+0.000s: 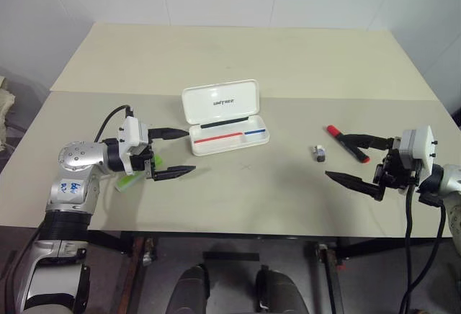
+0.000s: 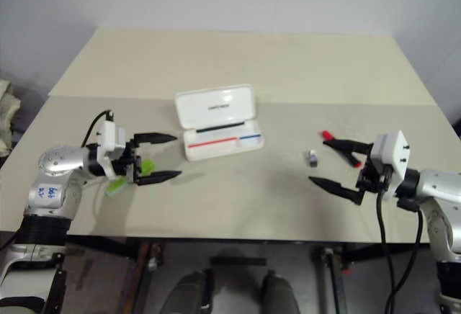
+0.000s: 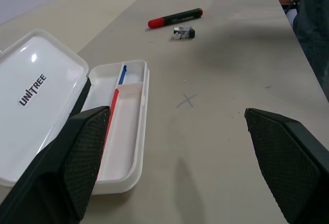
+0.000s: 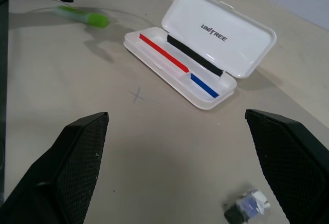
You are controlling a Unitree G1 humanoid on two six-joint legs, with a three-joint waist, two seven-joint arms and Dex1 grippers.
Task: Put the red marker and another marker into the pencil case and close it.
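The white pencil case (image 1: 220,101) lies open at the table's middle, its lid tilted back and red and blue stripes showing inside. The red marker (image 1: 358,153) lies on the table to the right, partly behind the upper finger of my right gripper (image 1: 333,155), which hovers open just in front of it and holds nothing. The light-green marker (image 1: 132,180) lies at the left, under my left gripper (image 1: 191,151). That gripper is open and empty and points toward the case.
A small grey and black object (image 1: 319,153) sits on the table just left of the red marker. A faint pencilled cross (image 1: 247,166) marks the table in front of the case. The table's front edge runs close below both grippers.
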